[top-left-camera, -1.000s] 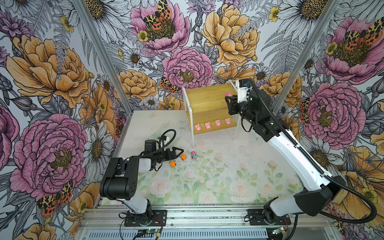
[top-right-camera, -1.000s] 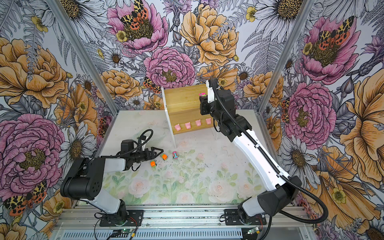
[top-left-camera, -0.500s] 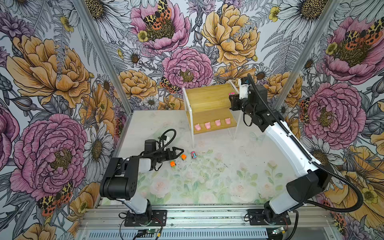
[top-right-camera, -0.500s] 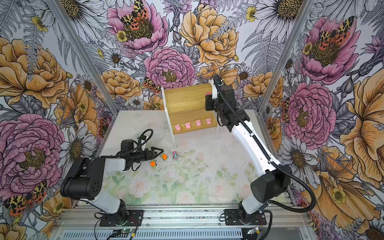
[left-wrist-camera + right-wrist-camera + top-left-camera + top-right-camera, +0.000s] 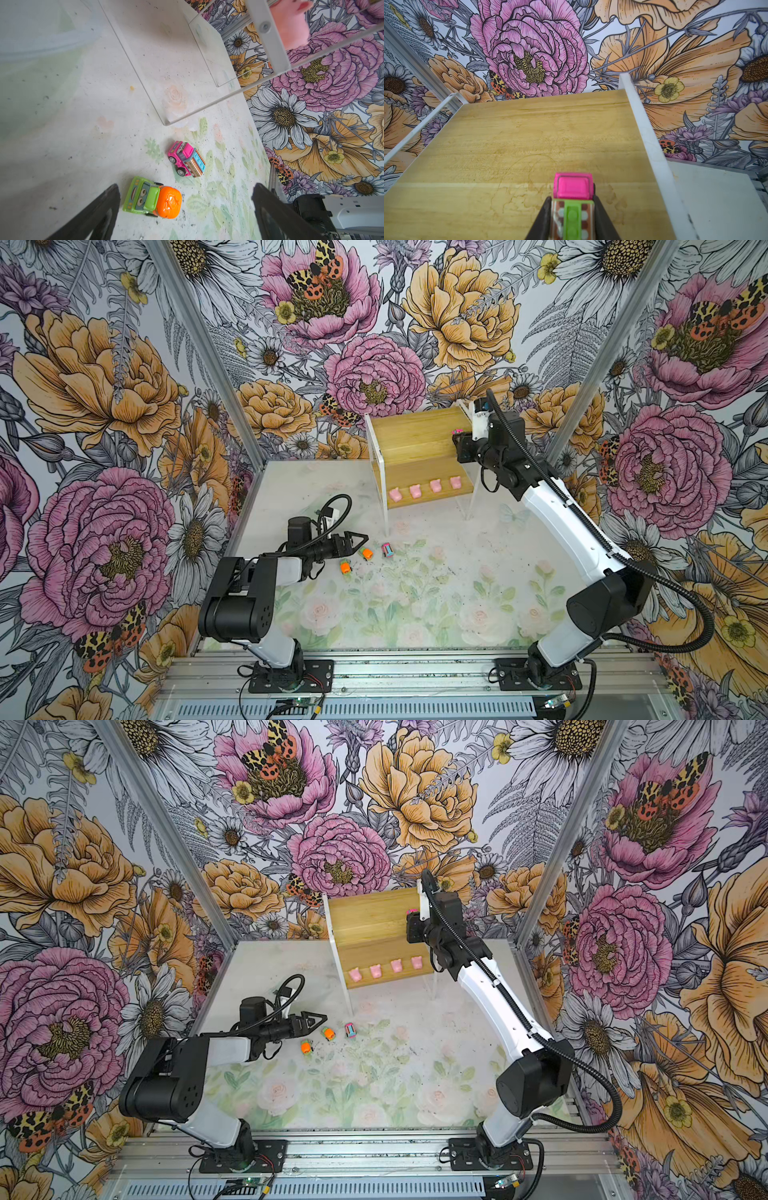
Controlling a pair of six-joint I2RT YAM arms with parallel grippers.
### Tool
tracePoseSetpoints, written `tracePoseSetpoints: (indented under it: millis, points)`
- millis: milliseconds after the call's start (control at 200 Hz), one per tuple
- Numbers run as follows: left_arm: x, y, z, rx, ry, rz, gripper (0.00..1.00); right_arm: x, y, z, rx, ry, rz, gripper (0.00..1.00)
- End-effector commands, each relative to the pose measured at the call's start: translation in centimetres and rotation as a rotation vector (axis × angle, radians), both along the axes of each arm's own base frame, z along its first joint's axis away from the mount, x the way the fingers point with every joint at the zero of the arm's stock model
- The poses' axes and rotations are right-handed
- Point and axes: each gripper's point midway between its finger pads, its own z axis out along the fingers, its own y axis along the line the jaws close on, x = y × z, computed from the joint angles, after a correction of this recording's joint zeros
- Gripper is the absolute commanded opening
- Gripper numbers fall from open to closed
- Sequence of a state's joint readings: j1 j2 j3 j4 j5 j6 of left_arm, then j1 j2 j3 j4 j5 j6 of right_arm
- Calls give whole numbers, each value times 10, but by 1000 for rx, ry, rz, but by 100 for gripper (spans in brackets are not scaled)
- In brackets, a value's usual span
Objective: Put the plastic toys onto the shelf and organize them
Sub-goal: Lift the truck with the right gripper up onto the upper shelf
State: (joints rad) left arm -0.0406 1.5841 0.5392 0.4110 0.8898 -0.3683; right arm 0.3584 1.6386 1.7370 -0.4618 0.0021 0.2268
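The shelf stands at the back, and its top board is bare. Several pale pink pigs stand in a row on the lower board. My right gripper is shut on a pink car with a green top just over the top board's right edge; whether its wheels touch I cannot tell. My left gripper is open low over the table, with an orange-and-green car between its fingers, untouched. A pink car with a turquoise top lies beyond it.
A second orange-and-green car lies on the floral table mat just below the left gripper in both top views. The shelf's white front leg stands close behind the loose cars. Flowered walls close in the back and both sides.
The right arm has shifted its elbow while the held pink car stays by the top board's right edge, a touch lower. The left arm and the loose cars have not moved.
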Motion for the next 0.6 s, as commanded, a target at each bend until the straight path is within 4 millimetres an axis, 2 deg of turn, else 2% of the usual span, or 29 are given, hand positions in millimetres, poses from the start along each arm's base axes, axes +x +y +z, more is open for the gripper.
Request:
tracePoseSetpoints:
  millis: [0,595]
  points:
    - [-2,-3,18,-38,-74,-27,99,1,-3,9,19,-15,-7,20]
    - [-2,-3,14,-50,-61,-20,99,-1,-5,-5,8,13,-11,25]
